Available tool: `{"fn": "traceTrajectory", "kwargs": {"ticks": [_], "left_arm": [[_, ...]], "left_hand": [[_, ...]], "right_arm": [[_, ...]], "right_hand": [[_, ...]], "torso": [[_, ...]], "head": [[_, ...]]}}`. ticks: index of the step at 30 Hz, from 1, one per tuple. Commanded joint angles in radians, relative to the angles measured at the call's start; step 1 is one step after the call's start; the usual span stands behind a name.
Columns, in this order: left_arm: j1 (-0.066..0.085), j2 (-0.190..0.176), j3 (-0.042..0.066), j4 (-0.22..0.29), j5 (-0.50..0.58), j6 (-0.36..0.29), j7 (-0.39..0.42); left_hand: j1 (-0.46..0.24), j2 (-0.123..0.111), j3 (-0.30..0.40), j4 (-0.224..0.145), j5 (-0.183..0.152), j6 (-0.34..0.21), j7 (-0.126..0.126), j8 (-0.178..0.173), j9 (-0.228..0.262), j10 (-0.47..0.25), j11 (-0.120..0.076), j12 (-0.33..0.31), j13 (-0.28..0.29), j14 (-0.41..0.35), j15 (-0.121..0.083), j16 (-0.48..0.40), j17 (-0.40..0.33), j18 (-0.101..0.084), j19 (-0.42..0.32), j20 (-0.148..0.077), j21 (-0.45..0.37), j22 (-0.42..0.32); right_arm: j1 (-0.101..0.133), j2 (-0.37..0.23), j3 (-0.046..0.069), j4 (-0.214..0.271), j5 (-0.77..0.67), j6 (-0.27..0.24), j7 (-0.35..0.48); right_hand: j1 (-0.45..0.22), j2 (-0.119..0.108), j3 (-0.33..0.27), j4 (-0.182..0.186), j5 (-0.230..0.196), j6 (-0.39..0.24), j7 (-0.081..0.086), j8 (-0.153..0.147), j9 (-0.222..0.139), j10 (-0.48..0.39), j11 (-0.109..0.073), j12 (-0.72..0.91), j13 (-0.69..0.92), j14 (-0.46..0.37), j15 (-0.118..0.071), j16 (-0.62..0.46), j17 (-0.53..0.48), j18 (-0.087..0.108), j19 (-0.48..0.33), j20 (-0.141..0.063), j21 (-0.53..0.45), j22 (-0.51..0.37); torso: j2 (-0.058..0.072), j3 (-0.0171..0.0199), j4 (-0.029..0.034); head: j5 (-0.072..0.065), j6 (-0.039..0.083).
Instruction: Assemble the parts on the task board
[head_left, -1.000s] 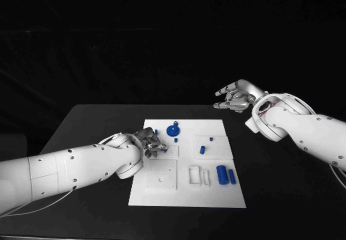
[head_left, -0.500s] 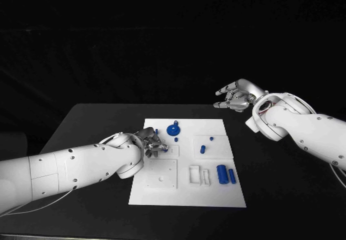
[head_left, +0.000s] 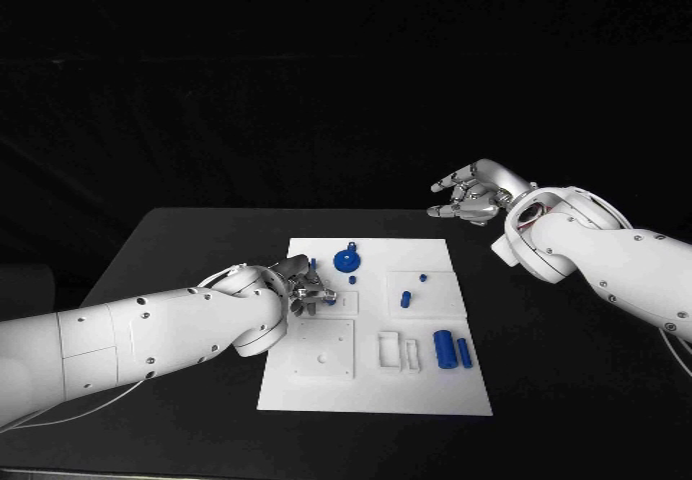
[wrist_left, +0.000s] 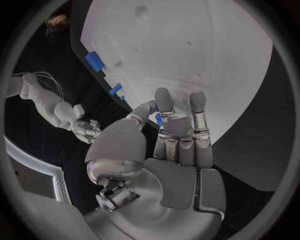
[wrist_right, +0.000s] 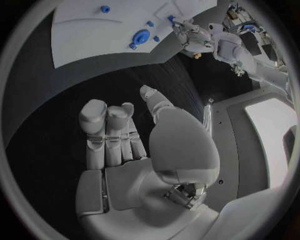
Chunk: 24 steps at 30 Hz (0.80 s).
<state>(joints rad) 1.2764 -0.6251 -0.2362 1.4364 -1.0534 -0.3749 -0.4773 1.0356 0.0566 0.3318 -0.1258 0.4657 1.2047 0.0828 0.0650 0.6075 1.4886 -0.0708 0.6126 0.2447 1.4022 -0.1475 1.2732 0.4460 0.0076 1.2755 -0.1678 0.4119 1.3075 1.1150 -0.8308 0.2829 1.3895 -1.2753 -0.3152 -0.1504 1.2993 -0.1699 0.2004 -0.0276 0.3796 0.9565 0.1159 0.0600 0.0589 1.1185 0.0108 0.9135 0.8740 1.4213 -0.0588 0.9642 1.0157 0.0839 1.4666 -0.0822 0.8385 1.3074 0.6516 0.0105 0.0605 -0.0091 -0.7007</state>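
Observation:
The white task board lies mid-table. My left hand hovers over its left edge, fingers curled in, pinching a small blue part between thumb and fingertips; the same hand fills the left wrist view. A blue disc with a knob sits at the board's far side, a small blue peg just before it. Two blue blocks lie at the right. My right hand hangs high beyond the board's far right corner, holding nothing; its fingers stand apart from the thumb.
A raised square plate sits on the board's near left, with white slotted pieces beside it. Two more small blue parts lie right of centre. Black table surrounds the board on all sides.
The left hand's fingers have stayed still at the board's left edge. The right hand has stayed where it was.

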Motion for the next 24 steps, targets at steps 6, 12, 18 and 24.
{"fn": "traceTrajectory", "kwargs": {"ticks": [6, 12, 18, 24], "left_arm": [[-0.005, -0.002, -0.004, -0.001, -0.016, 0.059, -0.029], [-0.005, -0.005, -0.004, 0.0, -0.022, 0.062, -0.035], [-0.005, -0.008, -0.004, 0.0, -0.026, 0.061, -0.04], [-0.005, -0.009, -0.004, -0.001, -0.027, 0.064, -0.043]], "left_hand": [[0.02, 0.01, 0.003, 0.0, 0.002, 0.213, -0.128, 0.002, 0.026, 0.027, -0.024, 0.003, 0.001, 0.001, -0.007, 0.001, -0.003, -0.008, 0.005, 0.001, -0.006, 0.018], [0.021, 0.009, 0.003, 0.0, 0.002, 0.213, -0.128, 0.002, 0.025, 0.027, -0.023, 0.002, 0.001, 0.001, -0.007, 0.0, -0.003, -0.008, 0.005, 0.001, -0.007, 0.018], [0.021, 0.009, 0.003, 0.001, 0.004, 0.214, -0.128, 0.003, 0.025, 0.027, -0.024, 0.004, 0.001, 0.002, -0.007, 0.0, -0.003, -0.008, 0.006, 0.001, -0.007, 0.019], [0.021, 0.009, 0.004, 0.001, 0.006, 0.215, -0.129, 0.003, 0.025, 0.027, -0.024, 0.005, 0.002, 0.002, -0.008, 0.001, -0.003, -0.008, 0.006, 0.001, -0.007, 0.019]], "right_arm": [[-0.002, 0.001, 0.001, -0.001, -0.001, 0.014, 0.009], [-0.003, 0.001, 0.001, -0.002, 0.0, 0.015, 0.009], [-0.003, 0.001, 0.001, -0.004, 0.0, 0.015, 0.009], [-0.004, 0.001, 0.001, -0.005, 0.0, 0.016, 0.009]], "right_hand": [[-0.01, 0.003, -0.005, 0.004, 0.005, 0.007, 0.001, 0.0, 0.001, -0.001, -0.004, 0.003, -0.002, -0.001, -0.006, -0.005, 0.0, 0.012, 0.032, -0.001, -0.009, 0.101], [-0.01, 0.003, -0.005, 0.004, 0.005, 0.007, 0.001, 0.0, 0.001, -0.001, -0.004, 0.003, -0.002, -0.001, -0.006, -0.005, 0.0, 0.012, 0.032, -0.001, -0.009, 0.101], [-0.01, 0.003, -0.005, 0.004, 0.005, 0.007, 0.001, 0.0, 0.001, -0.001, -0.004, 0.003, -0.002, -0.001, -0.006, -0.005, 0.0, 0.012, 0.032, -0.001, -0.009, 0.101], [-0.01, 0.003, -0.005, 0.004, 0.005, 0.007, 0.001, 0.0, 0.001, -0.001, -0.004, 0.003, -0.002, -0.001, -0.006, -0.005, 0.0, 0.012, 0.032, -0.001, -0.009, 0.101]], "torso": [[0.0, -0.0003, 0.0004], [0.0, -0.0001, 0.0003], [0.0, -0.0006, 0.0004], [0.0, -0.0005, 0.0007]], "head": [[0.0, -0.004], [0.002, -0.003], [0.002, -0.004], [0.002, -0.005]]}}
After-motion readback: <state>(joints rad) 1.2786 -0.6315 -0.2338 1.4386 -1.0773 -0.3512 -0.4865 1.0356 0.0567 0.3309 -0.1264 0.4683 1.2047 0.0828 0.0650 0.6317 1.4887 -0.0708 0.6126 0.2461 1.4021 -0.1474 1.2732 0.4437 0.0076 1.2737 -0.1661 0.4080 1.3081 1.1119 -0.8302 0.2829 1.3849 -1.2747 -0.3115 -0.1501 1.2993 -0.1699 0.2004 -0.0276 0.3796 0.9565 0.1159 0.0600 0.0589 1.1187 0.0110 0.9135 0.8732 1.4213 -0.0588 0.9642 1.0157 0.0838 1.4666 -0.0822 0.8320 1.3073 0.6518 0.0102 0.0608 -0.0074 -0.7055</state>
